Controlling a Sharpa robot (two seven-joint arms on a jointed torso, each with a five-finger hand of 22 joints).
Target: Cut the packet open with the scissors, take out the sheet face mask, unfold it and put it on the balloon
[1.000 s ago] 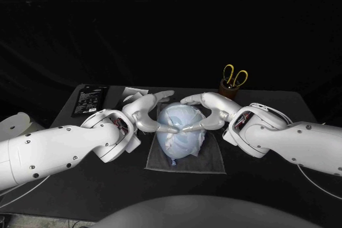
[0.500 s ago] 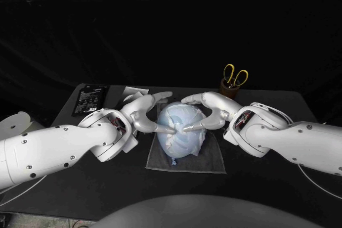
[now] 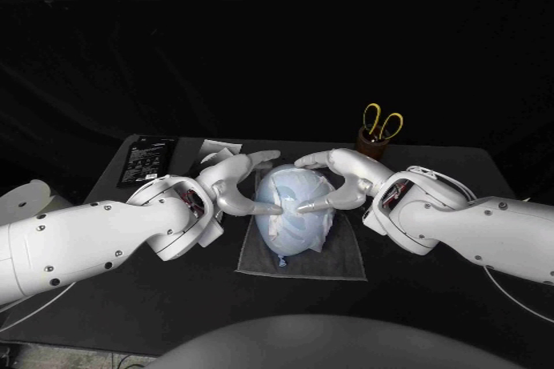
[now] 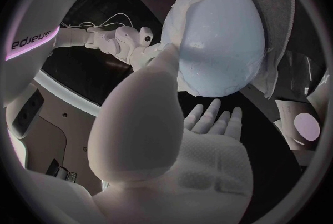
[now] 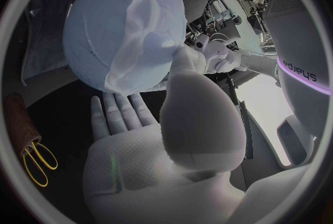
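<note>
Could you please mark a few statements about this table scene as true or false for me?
1. The yellow-handled scissors stand in the brown holder. True.
2. The pale blue balloon lies on the bare black table. False: a grey cloth lies under it.
3. The left hand and the right hand both touch the balloon. True.
4. The white sheet mask hangs from the scissors. False: it is draped over the balloon.
</note>
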